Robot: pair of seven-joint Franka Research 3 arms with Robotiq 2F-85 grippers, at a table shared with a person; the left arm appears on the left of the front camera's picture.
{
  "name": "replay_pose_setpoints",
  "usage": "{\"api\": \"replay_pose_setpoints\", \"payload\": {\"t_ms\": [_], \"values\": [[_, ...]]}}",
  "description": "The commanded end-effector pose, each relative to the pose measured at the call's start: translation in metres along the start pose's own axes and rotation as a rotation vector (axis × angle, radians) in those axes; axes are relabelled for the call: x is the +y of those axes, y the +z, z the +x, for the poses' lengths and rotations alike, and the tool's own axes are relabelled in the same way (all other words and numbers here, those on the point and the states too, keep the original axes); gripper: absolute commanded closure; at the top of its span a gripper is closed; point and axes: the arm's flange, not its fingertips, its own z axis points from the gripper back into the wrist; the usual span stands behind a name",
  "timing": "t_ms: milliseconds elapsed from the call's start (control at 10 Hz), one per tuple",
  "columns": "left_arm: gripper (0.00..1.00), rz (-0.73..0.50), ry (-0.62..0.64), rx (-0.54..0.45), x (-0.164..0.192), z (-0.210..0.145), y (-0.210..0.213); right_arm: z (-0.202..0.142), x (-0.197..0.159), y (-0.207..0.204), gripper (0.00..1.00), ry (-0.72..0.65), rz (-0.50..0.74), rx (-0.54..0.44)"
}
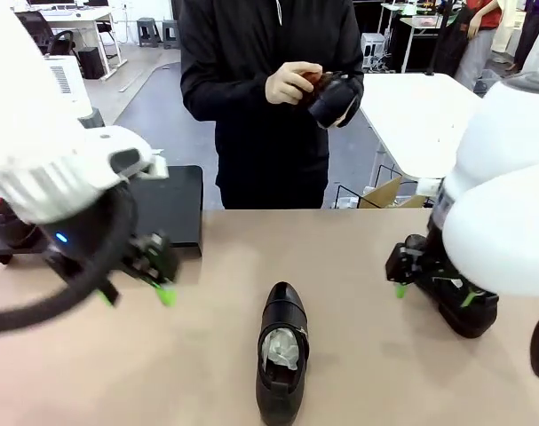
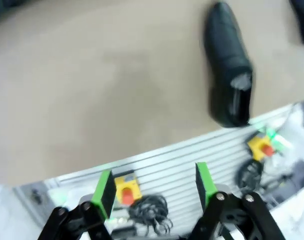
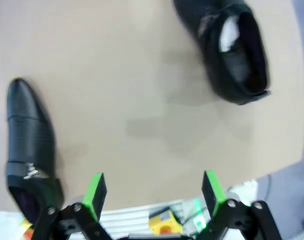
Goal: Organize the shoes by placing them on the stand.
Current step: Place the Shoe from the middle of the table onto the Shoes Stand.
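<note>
A low black stand (image 1: 170, 206) is seen at the far left of the table (image 1: 207, 355), partly hidden by the left arm, and what lies on its hidden part cannot be told. Two shoes are seen on the tabletop. The middle shoe (image 1: 282, 355) lies near the robot's edge with its toe pointing towards the far side, and crumpled whitish paper (image 1: 281, 348) is stuffed inside it. The same shoe is picked up in the left wrist view (image 2: 227, 75) and at the left of the right wrist view (image 3: 29, 145). The right-hand shoe (image 1: 471, 315) is partly covered by the right arm; from the right wrist its dark lining is seen in the opening (image 3: 232, 50). A third shoe (image 1: 336, 99) is held off the table at chest height by the person at the far side, with one hand (image 1: 289, 84) against it. The left pincer (image 1: 136, 293) hangs above the table's left side with its green pads wide apart – nothing is gripped or touched between them (image 2: 153, 182). The right pincer (image 1: 433, 293) is held just beside the right-hand shoe, its jaws fully spread – no shoe sits between the pads (image 3: 153, 192), and whether one is brushed cannot be told.
</note>
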Motion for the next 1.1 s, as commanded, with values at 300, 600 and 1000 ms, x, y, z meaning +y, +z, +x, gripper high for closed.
{"api": "replay_pose_setpoints", "payload": {"t_ms": [300,600,1000], "values": [[0.17,-0.061,-0.417,-0.079,-0.067,-0.017,-0.089,0.000,0.000,0.000,0.00,0.000,0.000,0.000],[0.17,-0.007,-0.478,-0.099,-0.097,-0.018,-0.111,0.000,0.000,0.000,0.00,0.000,0.000,0.000],[0.17,0.047,-0.239,-0.073,-0.116,-0.009,-0.142,0.000,0.000,0.000,0.00,0.000,0.000,0.000]]}}
